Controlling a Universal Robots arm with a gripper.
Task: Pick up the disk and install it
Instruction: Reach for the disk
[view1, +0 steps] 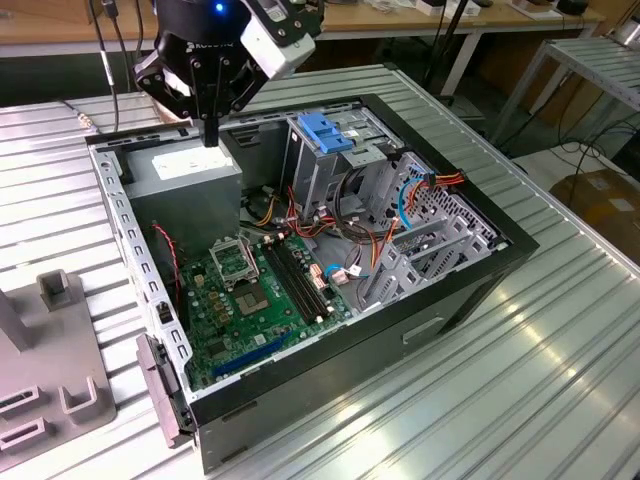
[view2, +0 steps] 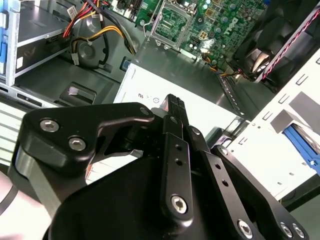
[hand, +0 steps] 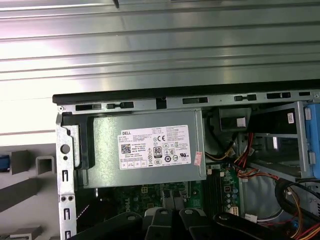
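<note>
At eleven o'clock over the open case (view1: 515, 250) in the exterior view, the gripper (view1: 211, 138) hangs above the power supply (view1: 195, 165), jaws pressed together on nothing. One disk (view2: 302, 145), seemingly that blue rail, sits in the grey holder (view1: 60, 390) at eight o'clock. Picking it cleanly means clearing the case wall, then spreading squarely across both rails. One gripper, one cage (view1: 325, 150).

My arm (view1: 200, 25) comes in at the top of the exterior view with the wrist upright and the hand (view1: 210, 132) pointing straight down. Its black fingers (view2: 175, 142) are pressed together tip to tip (nothing gripped between them, from what I see).
</note>
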